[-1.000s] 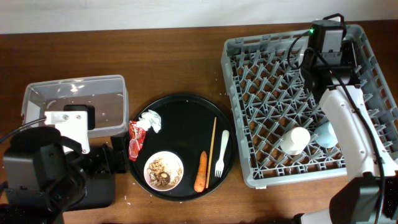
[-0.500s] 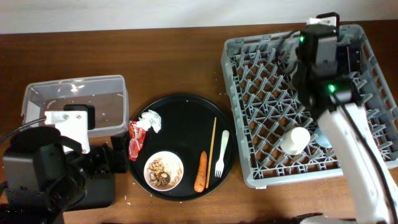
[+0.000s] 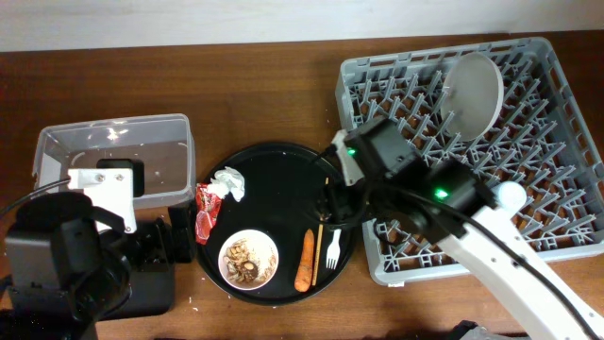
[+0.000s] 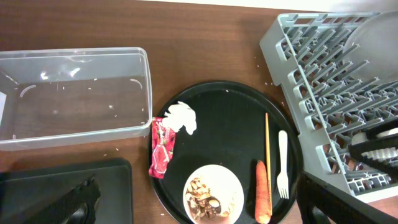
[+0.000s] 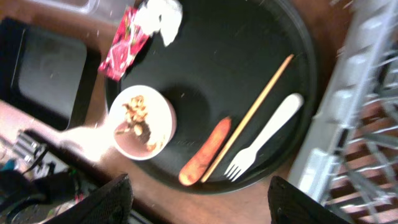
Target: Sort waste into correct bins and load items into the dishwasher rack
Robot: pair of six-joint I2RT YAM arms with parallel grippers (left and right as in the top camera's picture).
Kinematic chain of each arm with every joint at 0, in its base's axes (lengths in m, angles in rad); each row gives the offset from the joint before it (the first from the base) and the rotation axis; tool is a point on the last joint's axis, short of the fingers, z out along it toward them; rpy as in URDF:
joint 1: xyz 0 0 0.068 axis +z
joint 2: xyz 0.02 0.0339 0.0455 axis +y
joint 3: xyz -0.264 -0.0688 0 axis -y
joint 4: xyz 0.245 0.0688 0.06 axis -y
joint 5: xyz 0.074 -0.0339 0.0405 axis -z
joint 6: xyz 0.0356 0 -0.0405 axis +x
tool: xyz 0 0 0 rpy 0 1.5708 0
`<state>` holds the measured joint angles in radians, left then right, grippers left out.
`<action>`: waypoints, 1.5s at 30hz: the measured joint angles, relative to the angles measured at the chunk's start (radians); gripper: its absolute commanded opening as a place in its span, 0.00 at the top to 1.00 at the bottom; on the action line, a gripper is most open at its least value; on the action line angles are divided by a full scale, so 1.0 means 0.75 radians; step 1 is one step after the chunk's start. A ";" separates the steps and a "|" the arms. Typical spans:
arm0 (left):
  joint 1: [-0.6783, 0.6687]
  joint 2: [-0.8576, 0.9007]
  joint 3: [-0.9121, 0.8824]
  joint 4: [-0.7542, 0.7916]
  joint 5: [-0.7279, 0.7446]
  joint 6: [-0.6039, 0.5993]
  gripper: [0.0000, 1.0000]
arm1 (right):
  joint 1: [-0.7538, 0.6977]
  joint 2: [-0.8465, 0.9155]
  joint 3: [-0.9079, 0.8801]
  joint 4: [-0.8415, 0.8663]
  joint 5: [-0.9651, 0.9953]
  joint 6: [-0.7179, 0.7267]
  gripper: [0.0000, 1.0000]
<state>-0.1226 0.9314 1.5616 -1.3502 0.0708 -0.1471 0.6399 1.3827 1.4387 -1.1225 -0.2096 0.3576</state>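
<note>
My right gripper hovers open over the right edge of the round black tray; in the right wrist view its fingers stand wide apart around nothing. Below it lie the white fork, chopstick and carrot. The white bowl holds brown scraps. A red wrapper and a napkin lie at the tray's left. A pale plate stands on edge at the back of the grey rack. My left gripper is open above the shallow black bin.
The clear tub sits at the left behind my left arm. The round black tray lies between the tub and the rack. A pale cup peeks out beside my right arm inside the rack.
My right arm swung from the back of the rack to the round tray's right edge, and its gripper opened. The plate now shows standing in the rack. The left arm has not moved.
</note>
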 measured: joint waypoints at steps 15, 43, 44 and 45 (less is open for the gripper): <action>-0.014 0.164 -0.093 -0.139 0.245 0.020 0.01 | -0.220 -0.350 -0.054 -0.277 -0.084 0.140 0.44; -0.079 0.132 0.065 -0.205 0.098 0.001 0.01 | 0.010 0.823 -0.112 0.323 0.296 0.527 0.71; -0.079 0.132 0.065 -0.205 0.098 0.001 0.01 | 0.004 0.823 -0.112 0.322 0.296 0.532 0.71; -0.079 0.132 0.065 -0.205 0.098 0.001 0.01 | 0.004 0.823 -0.112 0.322 0.297 0.533 0.73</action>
<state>-0.1822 1.0306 1.6100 -1.5043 0.1444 -0.1467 0.6430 2.0003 1.3548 -0.8806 0.0128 0.7574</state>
